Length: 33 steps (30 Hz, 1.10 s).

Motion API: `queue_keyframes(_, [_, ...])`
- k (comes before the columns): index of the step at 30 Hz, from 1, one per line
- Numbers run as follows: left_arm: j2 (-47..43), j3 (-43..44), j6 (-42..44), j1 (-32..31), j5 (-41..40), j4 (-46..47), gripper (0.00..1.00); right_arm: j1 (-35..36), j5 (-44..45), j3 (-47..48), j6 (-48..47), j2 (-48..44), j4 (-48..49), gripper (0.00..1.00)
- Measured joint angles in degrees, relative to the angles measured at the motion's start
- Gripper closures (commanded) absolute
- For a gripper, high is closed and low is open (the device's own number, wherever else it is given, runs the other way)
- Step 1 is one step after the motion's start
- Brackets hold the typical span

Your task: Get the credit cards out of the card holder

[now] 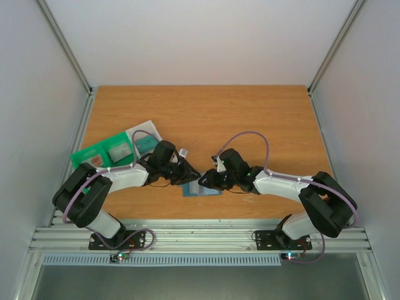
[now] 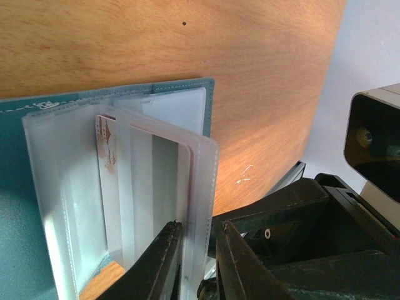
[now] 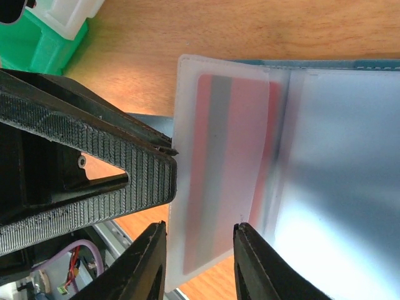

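Card holder [image 1: 203, 191] lies open at near centre of the table [image 1: 250, 119], between both arms. Left gripper [image 2: 199, 226]: jaws slightly apart around a frosted sleeve [image 2: 203, 181] edge. Right gripper [image 3: 200, 228]: jaws apart, straddling the reddish-pink card [image 3: 225, 156] in its sleeve; can't tell if they touch it.

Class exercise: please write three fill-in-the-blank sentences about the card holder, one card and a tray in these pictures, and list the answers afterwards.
The card holder lies ____, its frosted sleeves showing.
The reddish-pink card sits ____ one sleeve, not yet pulled out.
The tray at far left of the overhead view is coloured ____.
Missing words: open; inside; green.
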Motion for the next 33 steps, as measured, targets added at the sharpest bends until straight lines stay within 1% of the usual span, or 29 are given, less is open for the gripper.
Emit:
queue_keyframes(5, [0.04, 0.00, -0.04, 0.00, -0.02, 0.02, 0.82, 0.26, 0.07, 0.48, -0.28, 0.37, -1.05, 0.82])
queue_keyframes(8, [0.04, 0.00, -0.04, 0.00, -0.04, 0.02, 0.82, 0.33, 0.33, 0.57, -0.50, 0.37, -1.73, 0.85])
queue_keyframes(14, [0.07, 0.00, -0.04, 0.00, -0.04, 0.00, 0.81, 0.33, 0.94, 1.05, -0.57, 0.35, -2.78, 0.86])
queue_keyframes(23, [0.00, 0.00, 0.15, 0.00, -0.63, -0.55, 0.76, 0.33, 2.67, 1.11, -0.98, -0.46, -5.14, 0.85])
queue_keyframes(26, [-0.90, 0.02, 0.87, -0.04, -2.21, -3.23, 0.73, 0.33, 3.76, 1.11, -1.22, -1.40, -6.78, 0.84])
queue_keyframes(29, [-3.26, 0.04, 1.84, -0.04, -4.24, -6.99, 0.67, 0.33, 5.46, 1.11, -1.46, -2.60, -9.03, 0.84])
queue_keyframes(33, [-6.45, 0.90, 3.19, -0.04, -6.40, -11.08, 0.65, 0.33, 8.85, 1.33, -2.12, -5.18, -13.49, 0.83])
